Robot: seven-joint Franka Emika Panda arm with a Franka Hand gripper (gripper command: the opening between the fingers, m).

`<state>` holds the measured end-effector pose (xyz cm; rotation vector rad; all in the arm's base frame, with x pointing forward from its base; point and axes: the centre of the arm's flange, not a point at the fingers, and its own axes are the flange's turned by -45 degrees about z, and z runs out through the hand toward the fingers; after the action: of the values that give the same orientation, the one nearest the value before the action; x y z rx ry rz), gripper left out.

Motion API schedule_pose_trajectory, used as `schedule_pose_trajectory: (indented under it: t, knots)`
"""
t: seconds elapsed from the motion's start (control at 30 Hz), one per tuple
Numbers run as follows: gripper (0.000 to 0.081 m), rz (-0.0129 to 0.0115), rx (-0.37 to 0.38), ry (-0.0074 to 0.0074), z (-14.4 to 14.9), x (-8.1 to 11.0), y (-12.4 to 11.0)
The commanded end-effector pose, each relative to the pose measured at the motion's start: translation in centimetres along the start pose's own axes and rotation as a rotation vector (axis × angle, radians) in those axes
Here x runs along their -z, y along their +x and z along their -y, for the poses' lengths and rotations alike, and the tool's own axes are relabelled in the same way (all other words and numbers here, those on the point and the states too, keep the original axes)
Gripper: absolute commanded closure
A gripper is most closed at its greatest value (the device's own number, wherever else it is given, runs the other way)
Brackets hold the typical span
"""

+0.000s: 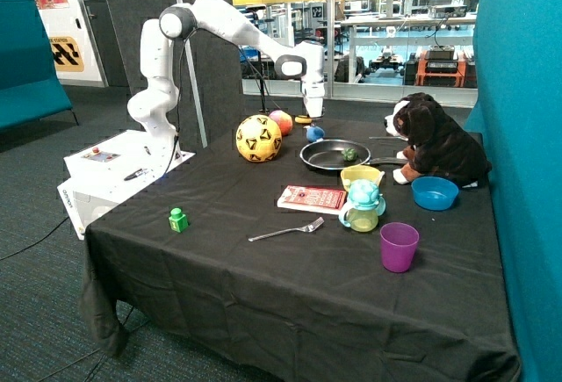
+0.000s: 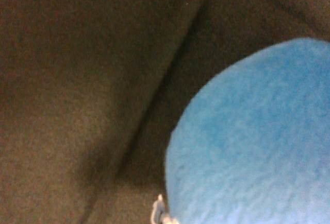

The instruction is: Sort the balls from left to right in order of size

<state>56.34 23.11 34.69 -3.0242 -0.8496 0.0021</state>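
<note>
Three balls lie near the table's far edge. The large yellow ball with black markings (image 1: 258, 138) sits closest to the robot base. The mid-sized pink-orange ball (image 1: 281, 122) lies just behind it. The small blue ball (image 1: 314, 133) rests on the black cloth beside the pan. My gripper (image 1: 313, 122) hangs straight down right over the blue ball, at or just above its top. In the wrist view the blue ball (image 2: 252, 141) fills one corner very close up, with folded black cloth (image 2: 87, 95) around it.
A black frying pan (image 1: 334, 155) holding a small green round item (image 1: 349, 154) sits beside the blue ball. A plush dog (image 1: 435, 140), blue bowl (image 1: 435, 193), sippy cup (image 1: 362, 205), purple cup (image 1: 399, 247), red booklet (image 1: 312, 198), fork (image 1: 286, 231) and green block (image 1: 178, 219) lie nearer the front.
</note>
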Motion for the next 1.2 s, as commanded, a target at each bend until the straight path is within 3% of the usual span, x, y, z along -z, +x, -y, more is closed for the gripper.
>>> schedule_pose_trajectory:
  t: [0.0, 1.17]
  knots:
    - [0.0000, -0.0012, -0.007, -0.0006, 0.0, -1.1, 0.3]
    - [0.0000, -0.0012, -0.055, -0.0006, -0.2, -3.3, 0.9]
